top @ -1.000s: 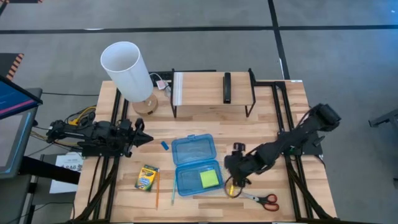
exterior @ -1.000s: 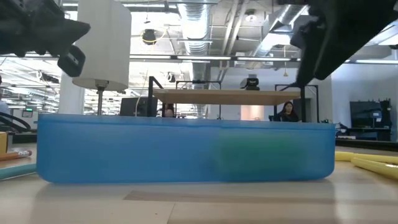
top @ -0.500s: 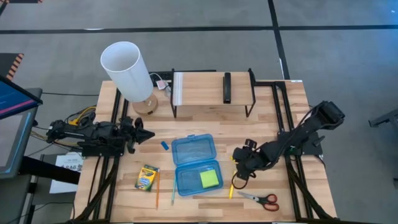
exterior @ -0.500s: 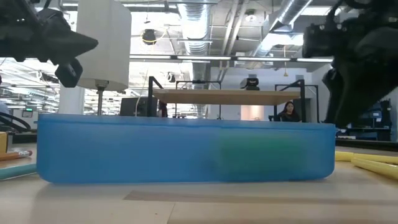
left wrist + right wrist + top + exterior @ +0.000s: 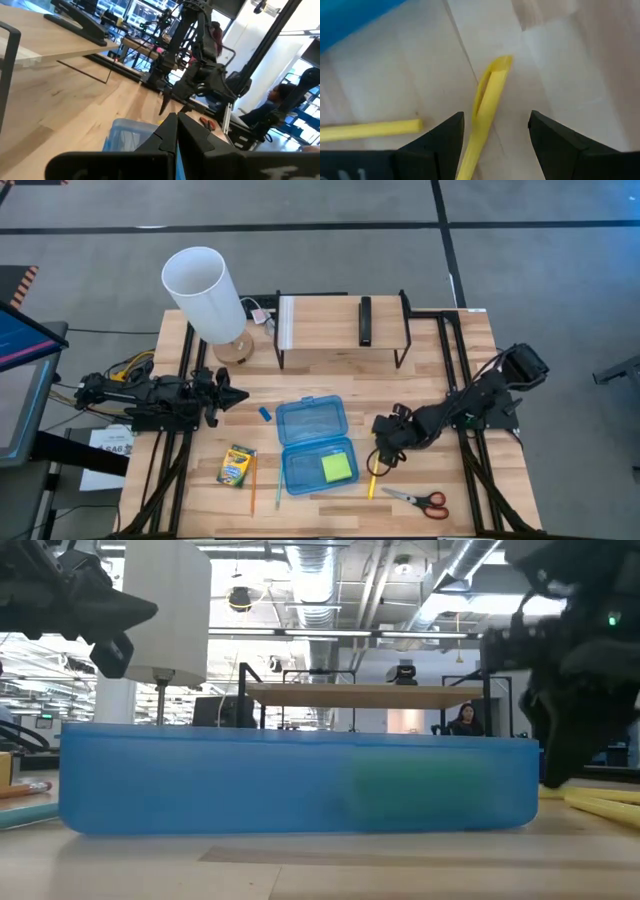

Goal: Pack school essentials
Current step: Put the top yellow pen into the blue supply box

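Lime-green sticky-note pad (image 5: 336, 467) lying flat inside the open blue case. Yellow-green crayon box (image 5: 236, 465) flat on the desk, left of the case. Orange pencil (image 5: 253, 496) just beside the box. Tiny blue eraser (image 5: 265, 414) near the case's upper left corner. Yellow pencils (image 5: 487, 100) right of the case, lying apart at an angle. Red-handled scissors (image 5: 424, 500) flat, blades pointing left.
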`<move>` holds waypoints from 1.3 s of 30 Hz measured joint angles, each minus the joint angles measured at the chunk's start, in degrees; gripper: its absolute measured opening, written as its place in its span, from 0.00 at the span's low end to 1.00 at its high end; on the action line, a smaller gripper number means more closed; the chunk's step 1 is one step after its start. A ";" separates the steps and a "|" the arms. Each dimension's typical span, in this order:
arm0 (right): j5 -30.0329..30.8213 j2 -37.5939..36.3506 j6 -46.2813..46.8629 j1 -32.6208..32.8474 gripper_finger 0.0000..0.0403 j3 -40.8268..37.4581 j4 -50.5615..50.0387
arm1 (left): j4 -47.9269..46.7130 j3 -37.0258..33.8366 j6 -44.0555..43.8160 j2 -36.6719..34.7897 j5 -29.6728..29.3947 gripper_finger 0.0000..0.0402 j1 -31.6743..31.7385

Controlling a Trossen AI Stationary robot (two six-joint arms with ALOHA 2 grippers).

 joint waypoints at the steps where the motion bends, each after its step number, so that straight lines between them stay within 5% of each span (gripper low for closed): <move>1: -0.17 0.00 0.00 -0.25 0.59 -1.02 1.42 | 0.00 0.00 -0.06 0.00 0.02 0.00 0.00; 11: 0.71 -0.24 -1.45 -0.86 0.55 -3.83 2.33 | 0.11 0.00 0.20 0.00 -1.00 0.00 0.00; 24: 1.22 -0.24 -3.08 -0.89 0.04 -3.85 0.33 | 0.22 0.00 0.23 0.00 -1.90 0.00 0.00; 39: -0.19 -9.80 -3.07 -0.90 0.00 -4.21 -2.07 | 0.30 0.00 0.27 -0.02 -2.21 0.00 0.00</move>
